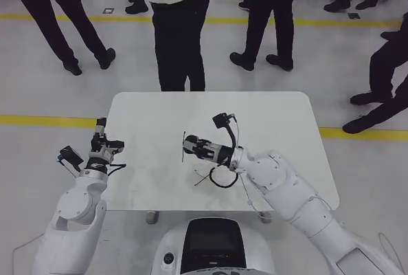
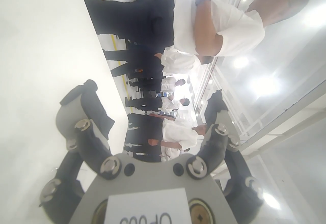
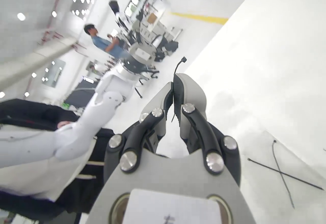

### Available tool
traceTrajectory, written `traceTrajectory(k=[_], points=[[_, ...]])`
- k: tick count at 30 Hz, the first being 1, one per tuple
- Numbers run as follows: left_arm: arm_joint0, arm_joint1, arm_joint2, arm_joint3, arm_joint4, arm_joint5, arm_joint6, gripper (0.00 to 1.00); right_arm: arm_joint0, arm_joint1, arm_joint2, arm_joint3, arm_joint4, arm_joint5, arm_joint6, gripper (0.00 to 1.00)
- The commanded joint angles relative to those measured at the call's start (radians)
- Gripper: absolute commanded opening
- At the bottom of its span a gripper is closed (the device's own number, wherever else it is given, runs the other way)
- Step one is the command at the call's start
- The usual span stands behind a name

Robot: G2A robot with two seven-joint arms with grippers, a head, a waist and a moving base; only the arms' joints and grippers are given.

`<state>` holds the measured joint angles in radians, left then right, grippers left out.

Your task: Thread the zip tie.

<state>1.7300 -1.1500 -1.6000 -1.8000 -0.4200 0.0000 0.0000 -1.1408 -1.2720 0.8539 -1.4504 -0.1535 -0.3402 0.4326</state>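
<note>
My right gripper [image 3: 173, 87] is shut on a thin black zip tie [image 3: 179, 67]. The tie's square head sticks out past the fingertips and its tail hangs back between the fingers. From above, this gripper [image 1: 188, 145] sits over the middle of the white table [image 1: 279, 117], holding the zip tie [image 1: 184, 157] roughly level. My left gripper [image 2: 152, 100] is open with nothing between its fingers. In the top view it [image 1: 101, 130] is raised at the table's left edge, well apart from the tie.
Two loose black zip ties [image 3: 280, 171] lie crossed on the table near the right arm, small from above [image 1: 201, 181]. Several people stand along the table's far side [image 1: 178, 41]. The table's far right part is bare.
</note>
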Motion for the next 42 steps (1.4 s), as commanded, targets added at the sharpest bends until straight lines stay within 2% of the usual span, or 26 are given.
traceTrajectory(k=[1,5,15,20,25,34,37,39,41,42], points=[[0.000,0.000,0.000,0.000,0.000,0.000,0.000,1.00,-0.021,-0.008,-0.002,0.010,0.032,0.000,-0.092,0.00],[0.000,0.000,0.000,0.000,0.000,0.000,0.000,1.00,-0.036,-0.028,-0.020,0.045,0.051,0.013,-0.243,0.00],[0.000,0.000,0.000,0.000,0.000,0.000,0.000,1.00,-0.034,-0.030,-0.021,0.048,0.042,0.015,-0.253,0.00],[0.000,0.000,0.000,0.000,0.000,0.000,0.000,1.00,-0.056,-0.038,-0.017,0.036,0.036,0.067,-0.327,0.00],[0.000,0.000,0.000,0.000,0.000,0.000,0.000,1.00,-0.065,-0.062,-0.037,0.046,0.076,0.094,-0.432,0.00],[0.000,0.000,0.000,0.000,0.000,0.000,0.000,1.00,-0.063,-0.067,-0.044,0.048,0.074,0.097,-0.439,0.00],[-0.011,0.006,-0.005,-0.009,0.035,-0.001,-0.109,1.00,-0.067,-0.068,-0.037,0.047,0.072,0.119,-0.441,0.00],[-0.018,0.017,-0.021,-0.007,0.106,0.013,-0.221,1.00,-0.065,-0.071,-0.032,0.042,0.073,0.154,-0.434,0.00],[-0.025,0.023,-0.032,0.000,0.130,0.016,-0.298,1.00,-0.063,-0.075,-0.032,0.040,0.085,0.184,-0.423,0.00],[-0.032,0.029,-0.036,0.001,0.149,0.023,-0.370,1.00,-0.061,-0.078,-0.034,0.037,0.090,0.199,-0.419,0.00]])
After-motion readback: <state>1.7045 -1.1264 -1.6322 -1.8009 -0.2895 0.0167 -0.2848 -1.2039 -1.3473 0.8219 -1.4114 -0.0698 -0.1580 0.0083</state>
